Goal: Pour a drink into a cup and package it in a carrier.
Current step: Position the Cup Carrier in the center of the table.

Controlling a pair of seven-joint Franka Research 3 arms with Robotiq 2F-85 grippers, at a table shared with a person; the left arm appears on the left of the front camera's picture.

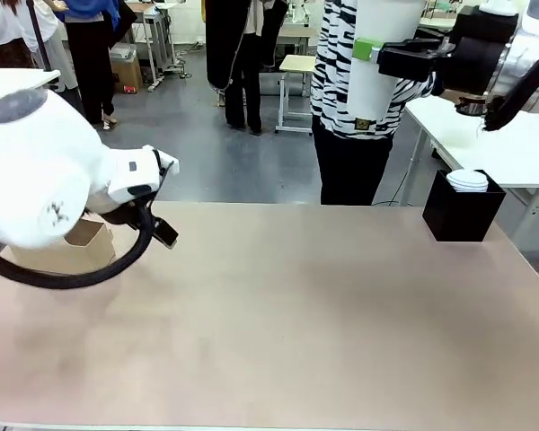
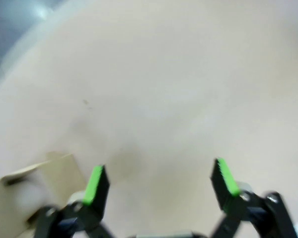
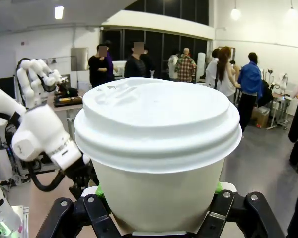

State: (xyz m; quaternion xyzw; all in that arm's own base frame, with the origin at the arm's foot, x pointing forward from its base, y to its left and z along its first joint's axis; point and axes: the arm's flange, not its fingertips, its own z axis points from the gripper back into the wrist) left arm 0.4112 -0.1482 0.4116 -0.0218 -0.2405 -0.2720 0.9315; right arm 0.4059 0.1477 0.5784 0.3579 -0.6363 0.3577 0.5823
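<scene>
- The right claw (image 1: 382,54) is clamping the lidded cup (image 1: 375,90) upright, high over the far right of the bench (image 1: 296,314).
- The carrier (image 1: 83,241) is sitting well apart at the far left, so the cup is probably facing a trip leftward and down.
- The left claw (image 2: 159,181) is hanging wide and empty just beside the carrier, and its arm is partly screening it.
- A black box of lids (image 1: 463,215) is standing below the cup.

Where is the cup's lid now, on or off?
On: the white lid covers the whole rim of the cup, held in the right gripper.
</scene>
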